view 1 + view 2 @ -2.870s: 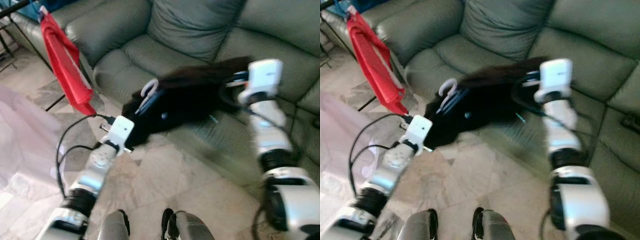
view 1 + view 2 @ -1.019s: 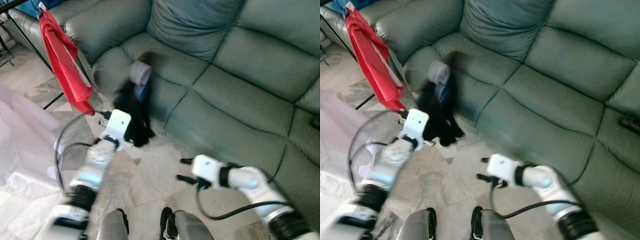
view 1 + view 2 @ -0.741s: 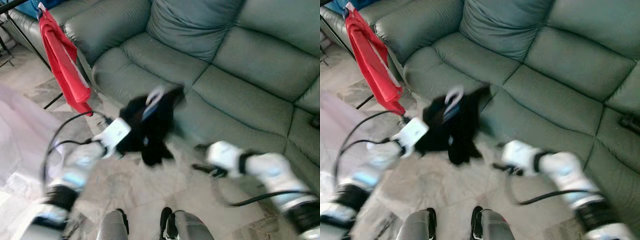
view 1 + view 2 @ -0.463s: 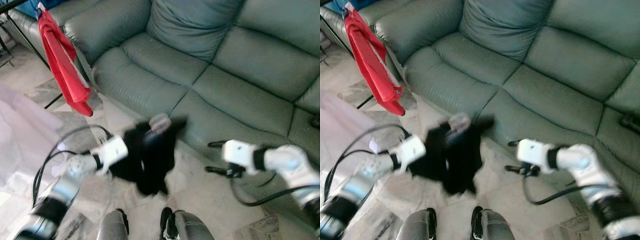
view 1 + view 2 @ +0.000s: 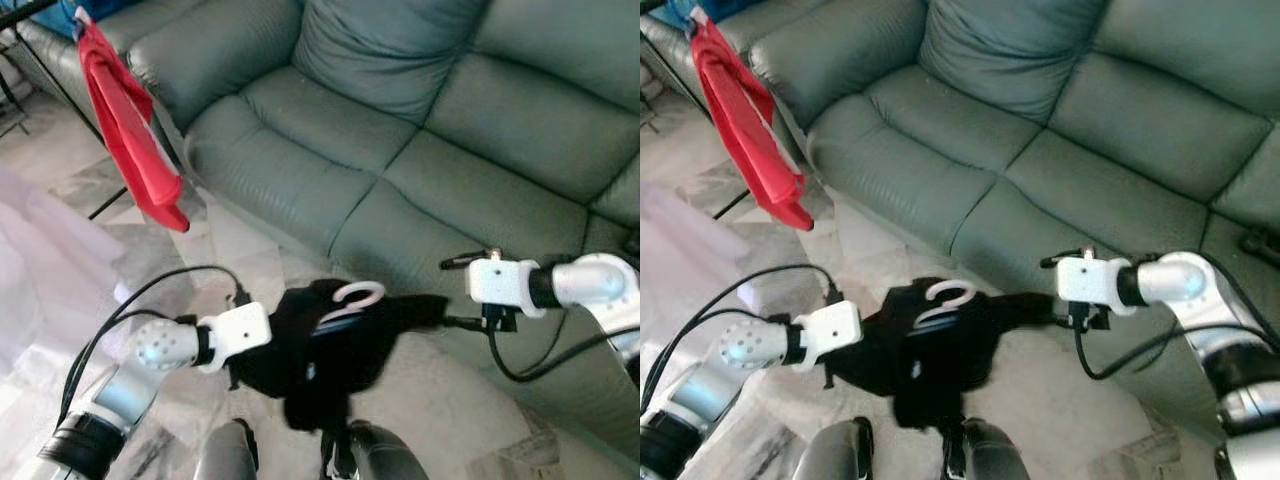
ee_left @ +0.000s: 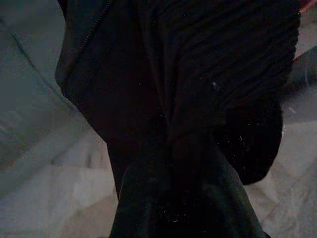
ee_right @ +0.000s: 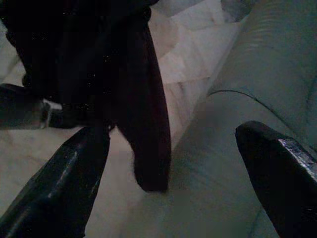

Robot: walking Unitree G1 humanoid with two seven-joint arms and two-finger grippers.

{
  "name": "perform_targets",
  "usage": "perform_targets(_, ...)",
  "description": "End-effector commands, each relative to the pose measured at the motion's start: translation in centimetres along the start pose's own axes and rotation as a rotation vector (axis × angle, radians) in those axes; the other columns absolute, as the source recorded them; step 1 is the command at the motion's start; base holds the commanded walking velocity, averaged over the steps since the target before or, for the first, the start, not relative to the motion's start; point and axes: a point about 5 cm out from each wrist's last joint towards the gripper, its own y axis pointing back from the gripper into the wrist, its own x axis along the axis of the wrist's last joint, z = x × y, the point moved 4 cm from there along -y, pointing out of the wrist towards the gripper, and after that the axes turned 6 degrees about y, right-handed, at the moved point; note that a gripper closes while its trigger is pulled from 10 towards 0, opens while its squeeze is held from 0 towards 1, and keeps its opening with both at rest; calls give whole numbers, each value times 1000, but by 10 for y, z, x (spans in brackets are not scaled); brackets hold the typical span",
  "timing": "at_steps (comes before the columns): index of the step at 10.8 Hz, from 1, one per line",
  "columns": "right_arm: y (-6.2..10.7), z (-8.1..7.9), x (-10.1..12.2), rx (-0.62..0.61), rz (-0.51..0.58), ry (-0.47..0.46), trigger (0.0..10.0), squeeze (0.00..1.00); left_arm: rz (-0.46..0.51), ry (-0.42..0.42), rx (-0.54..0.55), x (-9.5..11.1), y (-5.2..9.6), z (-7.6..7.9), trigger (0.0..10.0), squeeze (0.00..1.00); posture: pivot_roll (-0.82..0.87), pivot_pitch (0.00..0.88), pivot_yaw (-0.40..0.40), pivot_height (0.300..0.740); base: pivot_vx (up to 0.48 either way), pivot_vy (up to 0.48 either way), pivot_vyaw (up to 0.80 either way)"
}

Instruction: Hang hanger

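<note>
A black jacket (image 5: 320, 355) on a white hanger (image 5: 352, 298) hangs in the air over the tiled floor (image 5: 250, 255), just in front of the front edge of the green sofa (image 5: 400, 150). The left gripper (image 5: 262, 352) is buried in the jacket's near side and seems to carry it; its fingers are hidden by the cloth, so I cannot tell whether they are clenched. The hanger's hook pokes out of the top of the jacket. The right gripper (image 7: 171, 163) is spread wide and grasps nothing; it sits beside the sofa's front edge, with a dark sleeve (image 7: 148, 124) dangling between its fingers (image 7: 59, 188). A red cloth (image 5: 130, 130) hangs from a dark rack (image 5: 30, 8) near the sofa's left arm.
</note>
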Motion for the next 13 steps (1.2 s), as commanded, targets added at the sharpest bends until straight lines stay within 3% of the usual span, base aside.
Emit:
perform_targets(1, -4, -7, -2, 50, -8, 1, 10000, 1000, 32, -9, -22, 10, -2, 3, 0, 0, -2, 184, -53, 740, 0, 0, 0)
perform_targets(3, -16, -13, -2, 82, 9, 33, 10000, 1000, 72, -23, -59, 24, -6, 9, 0, 0, -1, 183, -53, 740, 0, 0, 0)
perform_targets(4, -21, -13, 1, 87, 29, 42, 0, 1000, 73, -27, -74, 25, -8, 12, 0, 0, -2, 183, -55, 740, 0, 0, 0)
perform_targets(5, -25, -14, 2, 97, 33, 54, 0, 463, 75, -26, -85, 26, -9, 16, 0, 0, 0, 183, -55, 740, 0, 0, 0)
perform_targets(6, -31, -14, 5, 97, 53, 63, 0, 0, 79, -23, -93, 29, -10, 19, 0, 0, 2, 183, -58, 740, 0, 0, 0)
perform_targets(10, -39, -3, 21, 99, 132, 84, 0, 0, 76, -12, -103, 30, -12, 25, 0, 0, 4, 182, -63, 740, 0, 0, 0)
perform_targets(13, -41, -9, 22, 118, 155, 58, 0, 0, 76, -8, -100, 30, -13, 25, 0, 0, 1, 184, -64, 740, 0, 0, 0)
